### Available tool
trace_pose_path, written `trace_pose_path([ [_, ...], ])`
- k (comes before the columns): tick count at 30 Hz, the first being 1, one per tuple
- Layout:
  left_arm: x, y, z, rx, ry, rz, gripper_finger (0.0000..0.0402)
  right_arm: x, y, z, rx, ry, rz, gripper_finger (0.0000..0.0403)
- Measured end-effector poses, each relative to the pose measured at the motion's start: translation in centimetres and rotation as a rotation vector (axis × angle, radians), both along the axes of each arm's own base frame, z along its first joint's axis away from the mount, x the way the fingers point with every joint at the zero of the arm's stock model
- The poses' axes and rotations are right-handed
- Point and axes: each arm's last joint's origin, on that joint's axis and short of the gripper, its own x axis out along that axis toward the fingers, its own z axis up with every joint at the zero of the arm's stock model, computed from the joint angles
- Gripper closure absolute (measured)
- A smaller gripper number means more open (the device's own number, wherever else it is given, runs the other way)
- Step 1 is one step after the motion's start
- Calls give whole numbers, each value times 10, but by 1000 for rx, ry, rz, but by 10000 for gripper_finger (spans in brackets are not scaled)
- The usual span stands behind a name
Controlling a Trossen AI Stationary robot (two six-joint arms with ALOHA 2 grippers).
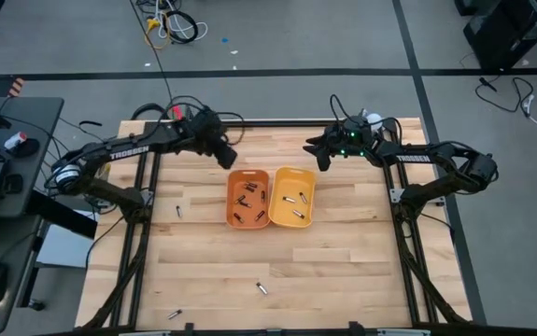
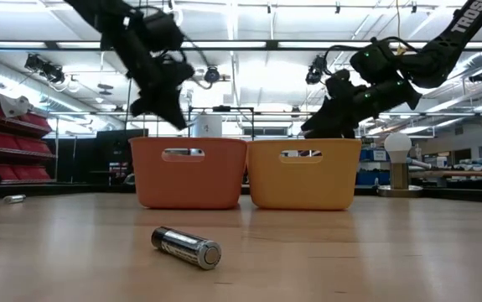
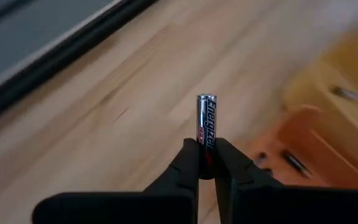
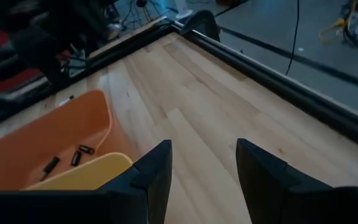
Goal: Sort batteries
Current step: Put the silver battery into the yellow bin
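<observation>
My left gripper (image 3: 207,148) hangs above the table off the far left corner of the orange tray (image 1: 247,198) and is shut on a silver and black battery (image 3: 206,118). My right gripper (image 4: 203,163) is open and holds nothing. It hovers over the table off the far right corner of the yellow tray (image 1: 293,197). Both trays hold several small batteries lying on their floors. Loose batteries lie on the table: one left of the orange tray (image 1: 178,212), one near the front (image 1: 261,288), and one at the front left (image 1: 175,315). My left gripper pinches the battery between its two fingers by one end (image 3: 206,135). The fingers lie along the battery, and most of its length sticks out past the fingertips (image 3: 191,152). The battery is lifted clear of the table.
The two trays stand side by side in the middle of the table. A metal cup with a white ball (image 2: 398,164) stands at the far right corner. Black frame rails (image 1: 143,224) run along the table's sides. Bare wood lies in front of the trays.
</observation>
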Motion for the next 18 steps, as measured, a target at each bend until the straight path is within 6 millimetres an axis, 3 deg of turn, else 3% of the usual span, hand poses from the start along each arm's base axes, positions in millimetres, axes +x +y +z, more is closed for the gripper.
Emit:
trace_pose_path([
  [7, 39, -21, 17, 120, -127, -341, 385, -2, 0, -4, 130, 1, -55, 239],
  [18, 90, -38, -4, 150, -352, -698, 385, 1, 7, -6, 246, 4, -123, 243],
])
